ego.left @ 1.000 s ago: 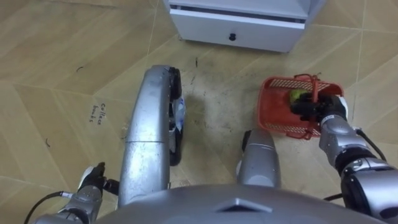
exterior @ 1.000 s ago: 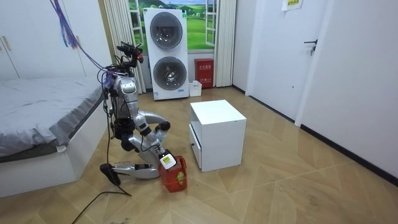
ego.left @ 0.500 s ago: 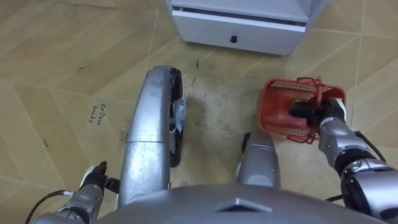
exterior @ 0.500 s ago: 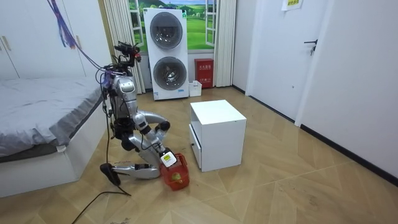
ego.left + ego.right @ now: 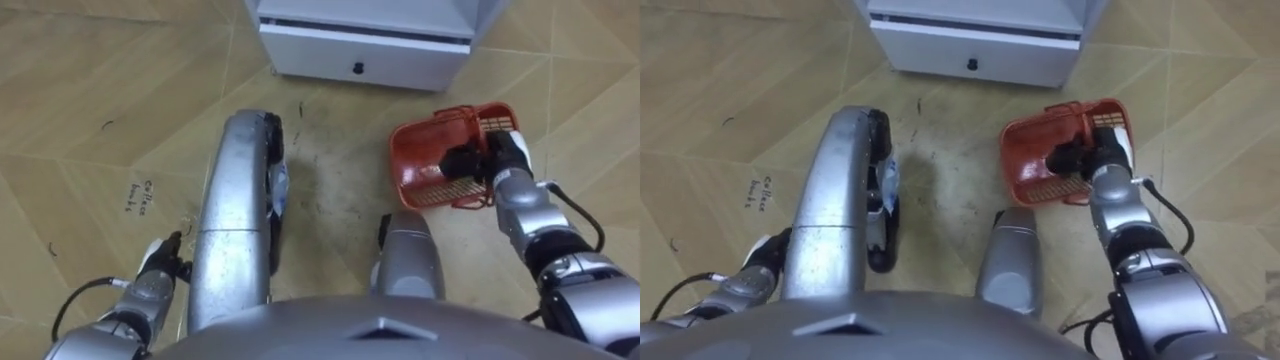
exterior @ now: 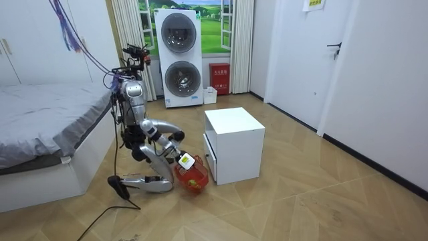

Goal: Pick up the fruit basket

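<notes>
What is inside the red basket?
The right hand holds the tilted red basket by its handle, its dark fingers curled inside. The mesh beside them looks bare; anything beneath the fingers is covered.

Home setting: bedroom doubling as laundry corner. Bed (image 6: 47,117) with grey bedding lying along room view's left, white wardrobe doors (image 6: 23,43) standing behind it. Stacked front-loading washer and dryer (image 6: 179,59) standing against far wall. Window (image 6: 219,27) showing green view behind them, curtains (image 6: 126,27) hanging at both sides. White drawer cabinet (image 6: 234,142) sitting mid-floor. White door (image 6: 348,63) with dark lever handle closing off room view's right. Herringbone wood floor (image 6: 301,201) running throughout.
</notes>
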Robot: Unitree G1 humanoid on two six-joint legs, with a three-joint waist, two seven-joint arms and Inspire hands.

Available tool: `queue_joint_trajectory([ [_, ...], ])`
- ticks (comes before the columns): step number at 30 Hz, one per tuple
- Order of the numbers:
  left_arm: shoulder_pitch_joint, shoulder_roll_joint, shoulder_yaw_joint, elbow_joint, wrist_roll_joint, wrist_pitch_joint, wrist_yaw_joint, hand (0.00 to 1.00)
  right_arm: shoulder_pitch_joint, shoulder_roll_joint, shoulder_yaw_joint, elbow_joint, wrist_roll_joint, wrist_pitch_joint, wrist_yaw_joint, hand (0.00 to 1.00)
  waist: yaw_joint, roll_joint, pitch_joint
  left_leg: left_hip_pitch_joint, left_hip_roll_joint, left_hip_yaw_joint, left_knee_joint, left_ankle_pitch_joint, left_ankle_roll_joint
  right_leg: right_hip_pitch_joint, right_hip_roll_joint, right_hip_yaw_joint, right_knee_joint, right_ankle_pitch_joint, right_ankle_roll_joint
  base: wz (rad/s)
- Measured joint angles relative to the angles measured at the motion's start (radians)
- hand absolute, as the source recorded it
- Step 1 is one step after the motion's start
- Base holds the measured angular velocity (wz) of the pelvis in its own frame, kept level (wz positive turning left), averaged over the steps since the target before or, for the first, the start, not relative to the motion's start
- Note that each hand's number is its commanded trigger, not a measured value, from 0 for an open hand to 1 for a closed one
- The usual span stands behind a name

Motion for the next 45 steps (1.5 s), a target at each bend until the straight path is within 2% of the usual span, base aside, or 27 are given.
queue_joint_trajectory([
  [2, -0.008, 0.002, 0.001, 0.0, 0.0, -0.002, 0.001, 0.0, 0.004, 0.0, 0.022, -0.034, -0.022, 0.0, 0.005, 1.0, -0.003, -0.004, -0.0025, 0.01, 0.002, -0.002, 0.018, 0.003, 0.006, 0.015, 0.008, 0.017, -0.007, 0.0, 0.0, -0.25],
  [5, -0.026, 0.005, 0.027, -0.01, 0.0, -0.004, 0.001, 0.0, 0.037, -0.003, 0.031, -0.129, -0.041, 0.01, 0.004, 1.0, -0.01, -0.013, -0.0057, 0.009, -0.002, 0.002, 0.043, 0.018, 0.032, 0.032, 0.009, 0.025, -0.032, 0.001, 0.005, -0.1],
  [6, -0.035, 0.016, 0.028, -0.011, 0.0, -0.008, 0.0, 0.0, 0.051, 0.0, 0.045, -0.161, -0.042, 0.012, 0.004, 1.0, -0.013, -0.023, -0.0113, 0.007, 0.004, 0.004, 0.043, 0.023, 0.043, 0.035, 0.013, 0.024, -0.056, -0.008, 0.022, 0.04],
  [7, -0.046, 0.025, 0.03, -0.014, 0.0, -0.009, 0.0, 0.0, 0.051, -0.001, 0.066, -0.174, -0.046, 0.013, 0.004, 1.0, -0.016, -0.029, -0.0164, 0.008, 0.006, -0.001, 0.035, 0.025, 0.046, 0.038, 0.031, 0.026, -0.087, -0.015, 0.034, 0.0],
  [8, -0.051, 0.026, 0.038, -0.018, 0.0, -0.009, 0.0, 0.0, 0.051, 0.0, 0.071, -0.183, -0.052, 0.014, 0.005, 1.0, -0.015, -0.029, -0.0168, 0.009, 0.008, -0.005, 0.029, 0.025, 0.046, 0.037, 0.04, 0.028, -0.107, -0.016, 0.034, -0.15],
  [9, -0.057, 0.027, 0.054, -0.02, 0.0, -0.01, 0.002, 0.0, 0.05, 0.0, 0.083, -0.203, -0.058, 0.017, 0.005, 1.0, -0.009, -0.029, -0.017, 0.017, 0.021, -0.009, 0.014, 0.033, 0.06, 0.033, 0.06, 0.033, -0.15, -0.016, 0.033, -0.34],
  [11, -0.045, 0.025, 0.056, -0.015, -0.005, -0.01, 0.003, 0.0, 0.046, 0.0, 0.109, -0.207, -0.057, 0.021, 0.008, 1.0, 0.001, -0.026, -0.0143, 0.031, 0.051, -0.011, 0.012, 0.101, 0.103, 0.059, 0.079, 0.033, -0.251, -0.016, 0.033, -0.51],
  [12, -0.027, 0.023, 0.055, -0.01, -0.002, -0.011, -0.001, 0.0, 0.057, 0.0, 0.117, -0.211, -0.058, 0.033, 0.015, 1.0, 0.02, -0.016, -0.001, 0.012, 0.051, 0.026, 0.034, 0.176, 0.136, 0.125, 0.09, 0.035, -0.328, -0.016, 0.034, 0.12],
  [13, -0.037, 0.007, 0.038, -0.015, 0.0, -0.01, -0.007, 0.0, 0.097, -0.036, 0.091, -0.245, -0.059, 0.04, 0.014, 1.0, 0.006, -0.03, 0.0005, -0.013, 0.0, 0.192, -0.156, 0.129, 0.173, 0.182, 0.076, 0.031, -0.405, -0.017, 0.036, 0.57],
  [14, -0.031, 0.0, 0.027, -0.049, -0.002, -0.007, -0.01, 0.0, 0.113, -0.062, 0.07, -0.259, -0.055, 0.05, 0.015, 1.0, 0.004, -0.008, -0.0213, -0.008, -0.002, 0.281, -0.315, 0.163, 0.29, 0.21, 0.098, 0.037, -0.475, -0.015, 0.04, 0.79],
  [15, -0.031, 0.003, 0.033, -0.054, -0.001, -0.004, -0.006, 0.0, 0.104, -0.059, 0.058, -0.261, -0.057, 0.062, 0.014, 1.0, 0.017, -0.011, -0.0223, 0.005, 0.012, 0.297, -0.331, 0.158, 0.314, 0.209, 0.098, 0.033, -0.516, -0.008, 0.05, 0.07],
  [16, -0.039, 0.004, 0.06, -0.057, -0.014, 0.008, 0.0, 0.0, 0.09, -0.033, 0.047, -0.268, -0.067, 0.065, 0.014, 1.0, 0.035, -0.002, -0.0223, 0.037, 0.031, 0.295, -0.413, 0.139, 0.326, 0.193, 0.112, 0.018, -0.632, 0.014, 0.045, -0.42],
  [17, -0.043, 0.01, 0.063, -0.066, -0.03, 0.009, 0.003, 0.0, 0.079, -0.02, 0.048, -0.28, -0.072, 0.065, 0.015, 1.0, 0.041, -0.003, -0.0225, 0.059, 0.039, 0.289, -0.468, 0.147, 0.322, 0.185, 0.113, 0.022, -0.694, 0.019, 0.046, -0.7],
  [18, -0.043, 0.015, 0.067, -0.078, -0.043, 0.009, 0.012, 0.0, 0.071, -0.007, 0.059, -0.319, -0.09, 0.061, 0.015, 1.0, 0.047, -0.003, -0.0222, 0.126, 0.039, 0.278, -0.591, 0.178, 0.306, 0.188, 0.112, 0.012, -0.822, 0.02, 0.05, -0.84],
  [19, -0.042, 0.015, 0.078, -0.076, -0.043, 0.009, 0.022, 0.0, 0.083, -0.001, 0.059, -0.36, -0.106, 0.052, 0.015, 1.0, 0.052, -0.003, -0.0217, 0.225, 0.039, 0.275, -0.719, 0.21, 0.292, 0.216, 0.105, -0.021, -0.952, 0.028, 0.045, -0.85],
  [20, -0.04, 0.015, 0.089, -0.077, -0.043, 0.008, 0.025, 0.0, 0.094, -0.001, 0.06, -0.384, -0.123, 0.053, 0.016, 1.0, 0.056, -0.004, -0.0205, 0.275, 0.039, 0.272, -0.784, 0.227, 0.284, 0.231, 0.104, -0.039, -1.015, 0.035, 0.037, -0.75],
  [22, -0.022, 0.025, 0.123, -0.088, -0.046, -0.003, 0.043, 0.0, 0.161, -0.009, 0.062, -0.495, -0.165, 0.05, 0.015, 1.0, 0.061, -0.001, -0.0189, 0.447, 0.037, 0.265, -1.021, 0.306, 0.261, 0.279, 0.111, -0.127, -1.257, 0.092, 0.02, -0.63],
  [23, -0.019, 0.028, 0.125, -0.088, -0.046, -0.002, 0.043, 0.0, 0.175, -0.015, 0.062, -0.519, -0.175, 0.05, 0.016, 1.0, 0.06, -0.001, -0.0188, 0.479, 0.037, 0.265, -1.066, 0.32, 0.257, 0.283, 0.117, -0.149, -1.303, 0.105, 0.018, -0.48],
  [25, 0.001, 0.034, 0.128, -0.098, -0.045, 0.0, 0.043, 0.0, 0.242, -0.051, 0.05, -0.624, -0.186, 0.05, 0.017, 1.0, 0.058, 0.002, -0.0168, 0.573, 0.037, 0.269, -1.178, 0.363, 0.253, 0.294, 0.133, -0.234, -1.444, 0.135, 0.014, -0.28],
  [27, 0.031, 0.038, 0.128, -0.118, -0.046, 0.002, 0.041, 0.0, 0.291, -0.052, 0.016, -0.705, -0.209, 0.041, 0.031, 1.0, 0.058, 0.004, -0.0176, 0.614, 0.037, 0.276, -1.232, 0.39, 0.25, 0.293, 0.139, -0.272, -1.524, 0.144, 0.002, -0.17],
  [29, 0.08, 0.04, 0.137, -0.164, -0.046, 0.015, 0.039, 0.0, 0.333, -0.051, -0.016, -0.802, -0.236, 0.031, 0.05, 1.0, 0.059, 0.007, -0.0215, 0.64, 0.038, 0.283, -1.295, 0.431, 0.243, 0.325, 0.15, -0.279, -1.63, 0.159, -0.006, -0.19],
  [32, 0.118, 0.039, 0.137, -0.194, -0.045, 0.032, 0.039, 0.0, 0.347, -0.051, -0.02, -0.862, -0.253, 0.03, 0.07, 1.0, 0.064, 0.003, -0.0249, 0.654, 0.038, 0.298, -1.354, 0.476, 0.24, 0.334, 0.159, -0.283, -1.694, 0.161, -0.009, -0.13],
  [34, 0.154, 0.036, 0.137, -0.217, -0.044, 0.036, 0.039, 0.0, 0.359, -0.051, -0.019, -0.894, -0.259, 0.03, 0.097, 1.0, 0.063, 0.004, -0.027, 0.682, 0.037, 0.3, -1.405, 0.519, 0.234, 0.367, 0.171, -0.297, -1.753, 0.171, -0.022, 0.02],
  [36, 0.169, 0.033, 0.137, -0.213, -0.044, 0.038, 0.04, 0.0, 0.371, -0.051, -0.026, -0.923, -0.259, 0.03, 0.11, 1.0, 0.063, 0.005, -0.0285, 0.707, 0.038, 0.298, -1.439, 0.549, 0.229, 0.393, 0.176, -0.326, -1.787, 0.176, -0.032, 0.06],
  [38, 0.186, 0.026, 0.137, -0.211, -0.037, 0.045, 0.039, 0.0, 0.39, -0.051, -0.044, -0.961, -0.251, 0.03, 0.122, 1.0, 0.067, 0.014, -0.0347, 0.739, 0.042, 0.292, -1.493, 0.593, 0.222, 0.414, 0.189, -0.344, -1.818, 0.193, -0.053, 0.02],
  [43, 0.212, 0.026, 0.14, -0.209, -0.028, 0.052, 0.035, 0.0, 0.417, -0.051, -0.052, -1.011, -0.251, 0.03, 0.167, 1.0, 0.085, 0.019, -0.0378, 0.823, 0.049, 0.289, -1.614, 0.687, 0.198, 0.449, 0.206, -0.354, -1.849, 0.227, -0.088, -0.04],
  [45, 0.222, 0.022, 0.14, -0.191, -0.018, 0.054, 0.03, 0.0, 0.418, -0.051, -0.052, -1.026, -0.25, 0.03, 0.181, 1.0, 0.092, 0.021, -0.0378, 0.843, 0.058, 0.29, -1.626, 0.697, 0.189, 0.461, 0.214, -0.35, -1.85, 0.231, -0.096, -0.08],
])
